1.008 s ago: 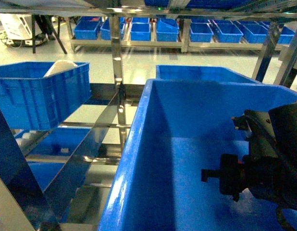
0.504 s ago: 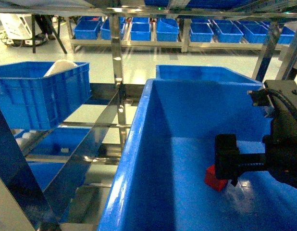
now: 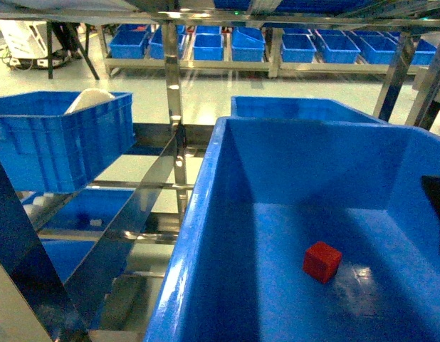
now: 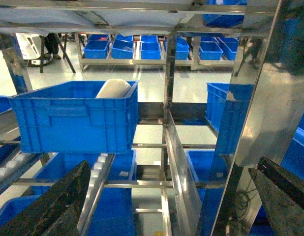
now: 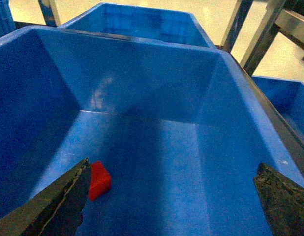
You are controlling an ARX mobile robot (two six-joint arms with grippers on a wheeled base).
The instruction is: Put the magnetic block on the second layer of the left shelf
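Judging from my feeds, placement looked done: the magnetic block (image 3: 322,261) lay loose on the blue crate's (image 3: 206,214) floor, both claws (image 5: 171,206) spread wide and empty.

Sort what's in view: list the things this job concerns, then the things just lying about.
Job:
magnetic block
large blue crate holding it
right gripper, open

Lying about:
blue crate on the left
white object in it
far row of blue bins
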